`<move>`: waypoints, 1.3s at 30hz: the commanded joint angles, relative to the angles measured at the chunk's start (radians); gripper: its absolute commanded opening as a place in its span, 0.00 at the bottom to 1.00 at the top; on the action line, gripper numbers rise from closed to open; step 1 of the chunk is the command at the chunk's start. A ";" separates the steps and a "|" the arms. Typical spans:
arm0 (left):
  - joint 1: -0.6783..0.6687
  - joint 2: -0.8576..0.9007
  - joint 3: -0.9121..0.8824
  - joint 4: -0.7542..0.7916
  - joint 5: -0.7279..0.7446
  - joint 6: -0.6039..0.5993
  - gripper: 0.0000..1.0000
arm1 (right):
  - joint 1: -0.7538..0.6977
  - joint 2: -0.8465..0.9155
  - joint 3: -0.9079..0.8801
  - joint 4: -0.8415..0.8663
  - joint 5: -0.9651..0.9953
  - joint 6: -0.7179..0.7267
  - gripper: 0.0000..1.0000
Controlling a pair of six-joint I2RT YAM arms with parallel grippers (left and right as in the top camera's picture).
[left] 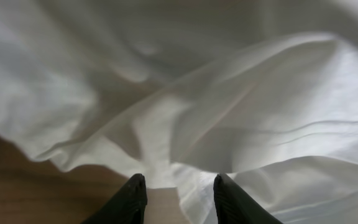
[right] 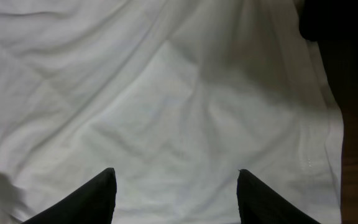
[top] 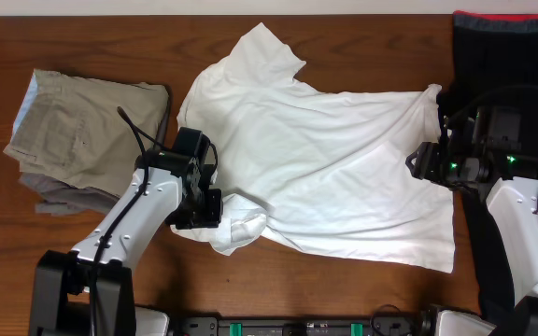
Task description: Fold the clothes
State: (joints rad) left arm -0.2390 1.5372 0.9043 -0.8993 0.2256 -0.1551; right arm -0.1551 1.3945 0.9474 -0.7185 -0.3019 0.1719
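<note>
I counted three garments on the one wooden table (top: 7, 233): one white T-shirt (top: 325, 177) mid-frame, one pair of folded khaki trousers (top: 82, 131) at the left, and one black garment (top: 502, 47) at the upper right. There were two robot arms, the left arm (top: 124, 233) at the lower left and the right arm (top: 530, 224) at the right edge.

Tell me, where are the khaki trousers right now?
In the overhead view, the khaki trousers lie folded on the left side of the wooden table, just left of the spread-out white T-shirt.
</note>
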 commanded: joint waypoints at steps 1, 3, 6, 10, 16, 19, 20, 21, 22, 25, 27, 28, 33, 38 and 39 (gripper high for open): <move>0.002 0.026 -0.005 0.009 0.027 0.024 0.38 | -0.003 -0.002 0.008 0.000 -0.013 -0.003 0.60; 0.002 0.043 -0.006 0.013 0.027 0.028 0.38 | -0.003 -0.002 0.008 0.000 -0.013 0.000 0.60; 0.002 0.070 -0.006 0.024 0.027 0.028 0.34 | -0.003 -0.002 0.008 0.000 -0.013 -0.001 0.60; 0.002 0.079 -0.006 0.023 0.057 0.028 0.24 | -0.003 -0.002 0.008 0.000 -0.013 -0.001 0.61; 0.002 0.079 -0.005 0.008 0.150 0.027 0.06 | -0.003 -0.002 0.008 0.000 -0.013 0.000 0.61; 0.002 0.073 0.004 -0.024 0.159 0.027 0.06 | -0.003 -0.002 0.008 0.001 -0.013 -0.001 0.61; 0.002 0.069 0.013 -0.038 0.160 0.027 0.06 | -0.003 -0.002 0.008 0.001 -0.013 -0.001 0.60; 0.002 0.061 0.025 -0.058 0.159 0.026 0.06 | -0.003 -0.002 0.008 0.001 -0.013 -0.001 0.60; 0.003 0.049 0.041 -0.079 0.159 0.027 0.06 | -0.003 -0.002 0.008 0.001 -0.013 0.000 0.60; 0.005 0.000 0.095 -0.131 0.150 0.026 0.06 | -0.003 -0.002 0.008 0.001 -0.012 -0.001 0.60; 0.008 -0.037 0.128 -0.151 0.124 0.023 0.06 | -0.005 -0.002 0.008 0.001 -0.004 -0.001 0.61; 0.011 -0.056 0.143 -0.158 0.107 0.023 0.06 | -0.009 -0.002 0.008 0.000 -0.001 -0.001 0.61; 0.044 -0.132 0.182 -0.165 0.012 0.020 0.06 | -0.065 -0.002 0.008 -0.036 0.024 0.034 0.61; 0.066 -0.144 0.180 -0.207 0.011 0.024 0.06 | -0.135 -0.002 0.008 -0.117 0.032 0.037 0.61; 0.066 -0.140 0.177 -0.229 0.011 0.024 0.06 | -0.148 -0.002 0.008 -0.134 0.034 0.037 0.60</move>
State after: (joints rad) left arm -0.1780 1.3918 1.0775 -1.0988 0.2611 -0.1303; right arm -0.2718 1.3945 0.9474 -0.8322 -0.2794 0.1940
